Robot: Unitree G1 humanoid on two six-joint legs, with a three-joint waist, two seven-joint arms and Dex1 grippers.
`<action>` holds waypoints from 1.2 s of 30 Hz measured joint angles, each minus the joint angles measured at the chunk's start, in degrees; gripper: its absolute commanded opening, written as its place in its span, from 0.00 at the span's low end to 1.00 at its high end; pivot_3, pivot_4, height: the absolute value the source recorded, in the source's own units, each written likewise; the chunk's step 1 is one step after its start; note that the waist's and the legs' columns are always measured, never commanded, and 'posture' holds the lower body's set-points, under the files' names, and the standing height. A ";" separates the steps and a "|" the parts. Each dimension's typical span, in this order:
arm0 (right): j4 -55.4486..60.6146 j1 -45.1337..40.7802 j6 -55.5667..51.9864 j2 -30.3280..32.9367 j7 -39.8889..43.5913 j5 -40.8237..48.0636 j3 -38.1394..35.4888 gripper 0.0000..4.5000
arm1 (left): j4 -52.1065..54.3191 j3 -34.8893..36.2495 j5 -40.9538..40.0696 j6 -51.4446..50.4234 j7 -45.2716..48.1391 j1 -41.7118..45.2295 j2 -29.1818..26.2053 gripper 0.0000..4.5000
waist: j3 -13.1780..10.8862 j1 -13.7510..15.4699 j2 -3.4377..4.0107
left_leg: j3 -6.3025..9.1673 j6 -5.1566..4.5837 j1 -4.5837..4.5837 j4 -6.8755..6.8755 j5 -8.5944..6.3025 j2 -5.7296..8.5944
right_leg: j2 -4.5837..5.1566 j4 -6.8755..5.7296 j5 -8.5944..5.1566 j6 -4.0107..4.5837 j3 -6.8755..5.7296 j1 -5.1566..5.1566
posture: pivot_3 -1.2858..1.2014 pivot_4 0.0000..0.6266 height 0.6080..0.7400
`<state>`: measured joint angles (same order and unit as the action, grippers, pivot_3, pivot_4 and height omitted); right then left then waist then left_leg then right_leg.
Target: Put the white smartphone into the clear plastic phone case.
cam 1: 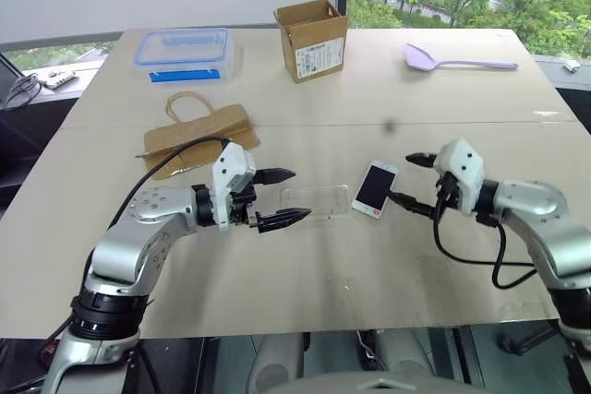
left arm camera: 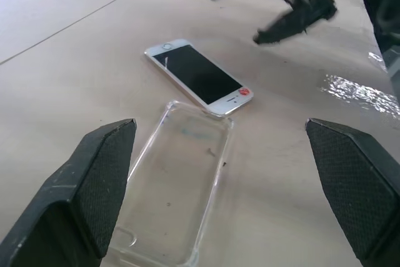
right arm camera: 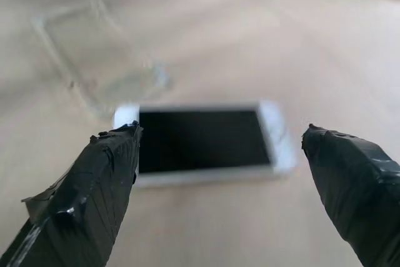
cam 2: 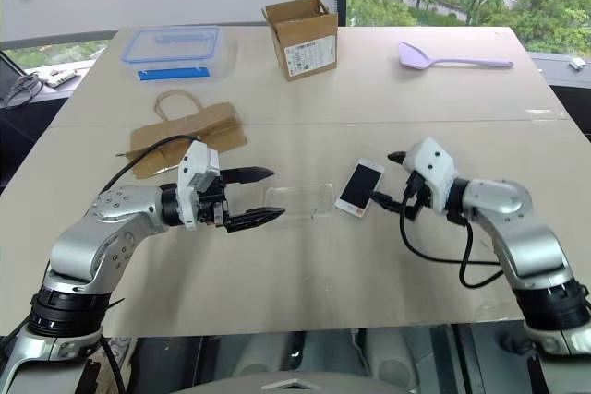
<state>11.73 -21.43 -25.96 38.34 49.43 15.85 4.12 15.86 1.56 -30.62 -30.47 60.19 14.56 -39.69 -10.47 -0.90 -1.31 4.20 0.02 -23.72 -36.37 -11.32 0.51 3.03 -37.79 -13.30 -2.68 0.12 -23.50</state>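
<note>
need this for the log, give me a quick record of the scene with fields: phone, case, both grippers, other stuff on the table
phone: white smartphone flat on the table, screen up, not in the case
case: clear plastic phone case empty, beside the phone
left gripper: left gripper open, by the case
right gripper: right gripper open, by the phone, holding nothing
other: cardboard box, brown paper bag, clear storage box, lilac spatula

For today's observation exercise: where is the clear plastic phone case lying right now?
In the left eye view the clear plastic phone case lies flat on the table, between the open left gripper and the white smartphone, whose near corner meets it.
</note>
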 measured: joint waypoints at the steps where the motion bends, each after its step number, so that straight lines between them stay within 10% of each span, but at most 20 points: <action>1: -2.82 -2.82 -0.32 0.09 0.38 -0.60 0.74 1.00 | -0.06 0.01 0.03 0.05 0.00 -0.09 -0.01 0.99 | 0.00 -0.02 0.00 | -0.02 0.00 0.00 -0.01 0.00 0.01 | 0.00 0.00 0.00 0.00 0.01 0.00 | 0.52 0.24 1.00; 19: -41.76 -30.76 9.62 -12.23 -0.33 -20.91 18.89 1.00 | 0.53 0.28 0.09 1.15 -1.36 -2.69 -0.48 0.99 | -0.05 0.01 0.08 | -0.10 0.02 -0.11 0.13 0.00 0.26 | 0.05 0.06 0.25 -0.02 0.16 -0.19 | 0.52 0.24 1.00; 29: -41.71 -30.24 16.24 0.02 10.29 -26.42 19.76 1.00 | 0.52 0.18 0.12 2.63 -1.14 -2.61 -0.63 0.99 | -0.06 -0.04 0.09 | -0.08 0.02 -0.10 0.15 0.00 0.26 | 0.06 0.07 0.25 -0.01 0.13 -0.18 | 0.52 0.24 1.00; 36: -27.93 -19.64 5.83 2.14 17.11 -14.18 10.42 1.00 | -0.52 0.04 0.10 3.36 0.05 -1.83 -0.65 0.99 | -0.10 -0.29 0.16 | -0.17 0.02 -0.07 0.16 0.00 0.24 | 0.07 0.04 0.25 -0.03 0.22 -0.18 | 0.52 0.24 1.00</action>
<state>-16.20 -41.07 -20.13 40.48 66.53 1.66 14.54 15.34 1.60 -30.52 -27.11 60.24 12.73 -40.35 -10.57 -1.19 -1.15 4.03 0.04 -23.79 -36.22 -11.32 0.75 3.09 -37.75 -13.05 -2.71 0.34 -23.68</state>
